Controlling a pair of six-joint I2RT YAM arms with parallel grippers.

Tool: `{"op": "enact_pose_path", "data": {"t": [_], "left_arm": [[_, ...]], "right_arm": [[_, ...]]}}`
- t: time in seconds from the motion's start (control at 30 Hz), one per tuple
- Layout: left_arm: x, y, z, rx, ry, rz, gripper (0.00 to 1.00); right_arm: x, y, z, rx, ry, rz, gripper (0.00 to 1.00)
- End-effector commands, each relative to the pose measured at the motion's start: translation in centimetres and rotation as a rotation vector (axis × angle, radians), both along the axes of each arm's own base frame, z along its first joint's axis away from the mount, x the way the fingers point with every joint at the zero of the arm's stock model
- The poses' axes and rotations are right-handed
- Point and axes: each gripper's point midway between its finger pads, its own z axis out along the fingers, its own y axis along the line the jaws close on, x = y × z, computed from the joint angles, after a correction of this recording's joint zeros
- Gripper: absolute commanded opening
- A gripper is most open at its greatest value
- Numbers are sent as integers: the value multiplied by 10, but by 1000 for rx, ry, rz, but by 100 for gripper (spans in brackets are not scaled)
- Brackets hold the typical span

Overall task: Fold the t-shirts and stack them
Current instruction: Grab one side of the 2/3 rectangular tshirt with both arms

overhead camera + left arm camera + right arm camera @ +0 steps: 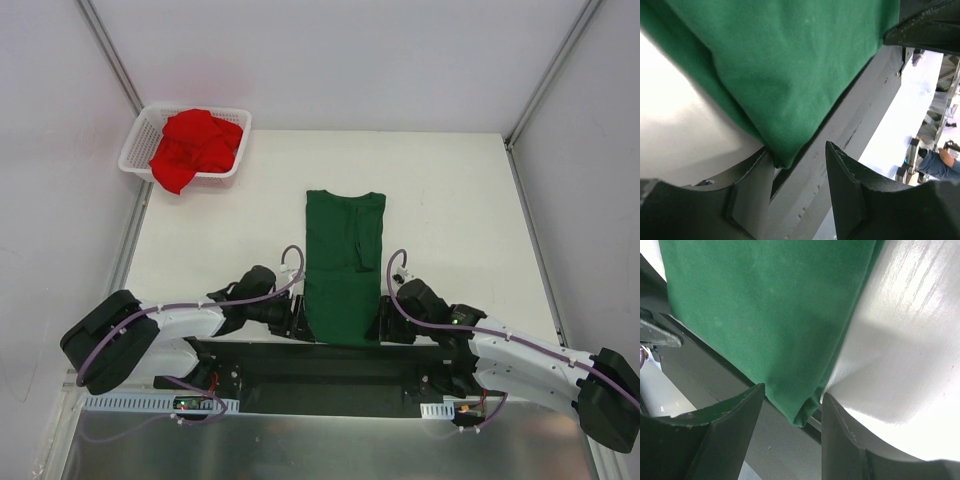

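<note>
The dark green t-shirt [343,266] lies flat on the table as a long narrow strip, collar at the far end, hem at the near edge. My left gripper [299,327] is open around its near left corner [782,155], which sits between the fingers. My right gripper [385,327] is open around its near right corner [802,412]. The bright red t-shirt [195,145] lies crumpled in the white mesh basket [143,128] at the far left.
The white table [450,220] ends at a dark strip [320,365] along its near edge, over which the green hem hangs slightly. Grey walls with metal rails [545,90] enclose the sides.
</note>
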Motion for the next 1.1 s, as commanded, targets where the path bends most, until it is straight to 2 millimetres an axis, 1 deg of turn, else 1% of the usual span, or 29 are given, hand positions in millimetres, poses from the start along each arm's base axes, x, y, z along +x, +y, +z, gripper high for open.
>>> {"op": "enact_pose_path", "data": {"t": [0.0, 0.17, 0.2, 0.23, 0.3, 0.33, 0.53, 0.63, 0.67, 0.77, 0.8, 0.87, 0.9, 0.97, 1.0, 1.07], "left_arm": [[18, 26, -28, 131, -45, 101, 44], [18, 32, -28, 136, -47, 106, 43], [18, 31, -27, 135, -49, 104, 43], [18, 32, -27, 135, -48, 108, 42], [19, 32, -27, 134, -47, 107, 42], [20, 31, -26, 131, -51, 108, 42], [18, 30, -27, 128, -45, 103, 42], [17, 29, -27, 119, -38, 96, 38], [17, 29, -26, 116, -36, 93, 36], [16, 26, -25, 106, -32, 84, 23], [17, 26, -25, 106, -31, 85, 14], [17, 25, -26, 105, -29, 80, 9], [16, 25, -27, 107, -26, 78, 0], [16, 24, -27, 103, -25, 75, 0], [16, 24, -26, 101, -22, 74, 0], [16, 22, -25, 96, -21, 71, 0]], "right_arm": [[-4, -11, -7, -57, 13, -7, 54], [-3, -11, -8, -57, 13, -9, 52], [-4, -12, -9, -61, 13, -8, 50], [-4, -11, -9, -61, 14, -12, 44], [-3, -11, -9, -56, 12, -12, 39], [-3, -11, -9, -56, 13, -14, 35], [-3, -11, -11, -63, 18, -12, 26], [-4, -10, -11, -59, 19, -11, 24], [-3, -10, -10, -57, 17, -12, 24], [-2, -9, -9, -56, 15, -11, 22], [-3, -9, -9, -57, 17, -11, 20], [-2, -8, -9, -56, 17, -8, 18], [-2, -8, -9, -58, 15, -8, 15], [-1, -7, -8, -57, 13, -5, 13], [0, -6, -6, -54, 9, -4, 8], [0, -6, -7, -59, 12, -3, 3]]}}
